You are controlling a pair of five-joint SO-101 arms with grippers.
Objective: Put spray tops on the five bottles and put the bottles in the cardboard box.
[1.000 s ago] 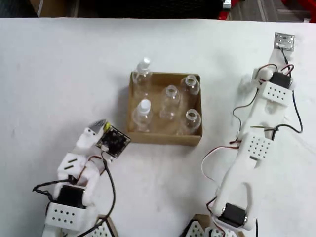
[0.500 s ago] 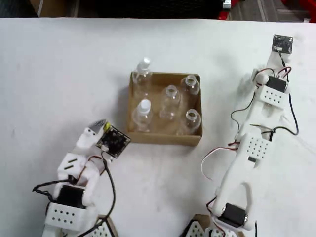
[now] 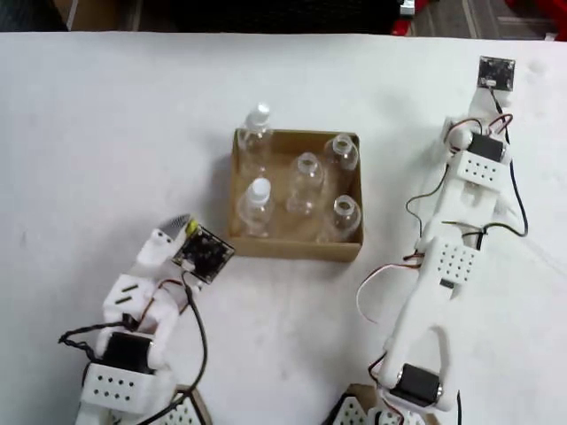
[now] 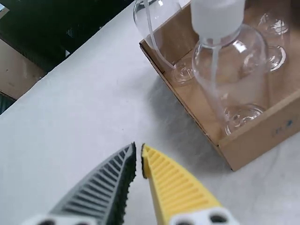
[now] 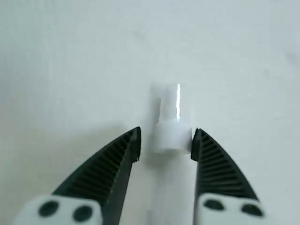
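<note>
Where your right arm stretches over the table, its gripper stands narrowly open astride a white spray top on the surface, one jaw against the top's side, the other just apart from it; your left gripper sits near the cardboard box, jaws closed on nothing. Five bottles stand inside the box; two capped bottles occupy one side; three uncapped bottles the other.

left arm showing white shell, dotted vent plate, black motor, black and red cables | right arm showing same white shell, red, white and black wires looping off | left gripper showing one grey ribbed finger, one yellow | right gripper showing two black ribbed fingers, white screw-holed bases
</note>
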